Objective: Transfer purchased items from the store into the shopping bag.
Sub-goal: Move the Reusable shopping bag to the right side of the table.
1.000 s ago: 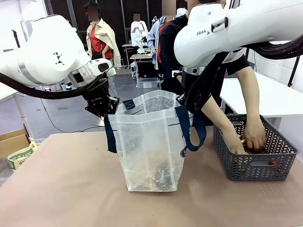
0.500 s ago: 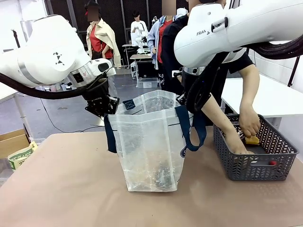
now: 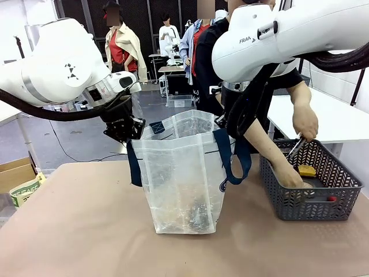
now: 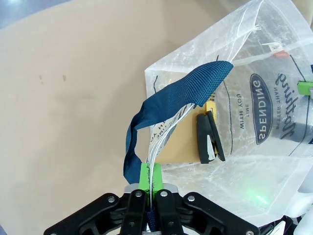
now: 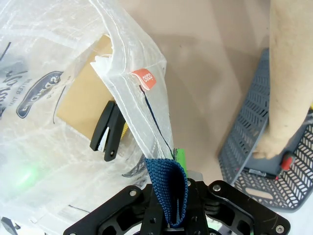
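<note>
The translucent shopping bag [image 3: 183,179] stands upright mid-table, mouth held wide. My left gripper [image 3: 130,134] is shut on its left rim and navy strap [image 4: 171,98], the green pads [image 4: 145,177] pinching both. At the opposite side my right gripper [image 3: 225,123] is shut on the other strap [image 5: 168,188] and rim. Inside lie a flat brown pack [image 4: 182,148] and a black stapler-like item [image 4: 209,138]. The person's raised hand [image 3: 305,122] holds a thin pen-like item [image 3: 294,149] over the basket; a yellow piece [image 3: 307,171] lies in it.
The dark grey mesh basket [image 3: 311,206] stands on the table's right, with the person's other hand [image 3: 290,175] reaching into it. A cardboard box [image 3: 14,172] sits past the table's left edge. Bare brown tabletop [image 3: 75,231] lies in front of the bag.
The person's right-hand hand rose out of the basket, now holding a thin pen-like item; the yellow piece stays in the basket. Both arms and the bag have not moved.
</note>
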You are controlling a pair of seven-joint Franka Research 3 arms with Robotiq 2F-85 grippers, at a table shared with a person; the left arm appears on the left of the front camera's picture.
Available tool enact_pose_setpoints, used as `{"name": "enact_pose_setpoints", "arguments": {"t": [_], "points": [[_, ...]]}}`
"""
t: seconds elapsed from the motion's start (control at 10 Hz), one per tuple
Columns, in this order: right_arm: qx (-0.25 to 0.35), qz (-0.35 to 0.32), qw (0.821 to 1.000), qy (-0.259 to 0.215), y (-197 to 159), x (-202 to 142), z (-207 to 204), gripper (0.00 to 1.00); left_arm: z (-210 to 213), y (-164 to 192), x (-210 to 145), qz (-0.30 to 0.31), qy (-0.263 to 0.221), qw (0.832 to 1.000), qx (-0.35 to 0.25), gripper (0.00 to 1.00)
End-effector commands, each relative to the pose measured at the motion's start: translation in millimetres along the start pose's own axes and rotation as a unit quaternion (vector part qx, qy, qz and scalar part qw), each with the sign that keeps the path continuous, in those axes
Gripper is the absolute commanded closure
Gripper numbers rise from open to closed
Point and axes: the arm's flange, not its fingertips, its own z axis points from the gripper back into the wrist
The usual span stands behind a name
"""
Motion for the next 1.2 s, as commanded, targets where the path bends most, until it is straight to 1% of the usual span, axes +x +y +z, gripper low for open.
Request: {"name": "enact_pose_setpoints", "arguments": {"t": [0.0,1.1], "points": [[0.000,0.000,1.000,-0.001,-0.8,0.0,0.2,1.00,-0.7,0.9,-0.6,0.000,0.001,1.000,0.001,1.00],[0.000,0.000,1.000,-0.001,-0.8,0.0,0.2,1.00,-0.7,0.9,-0.6,0.000,0.001,1.000,0.001,1.00]]}}
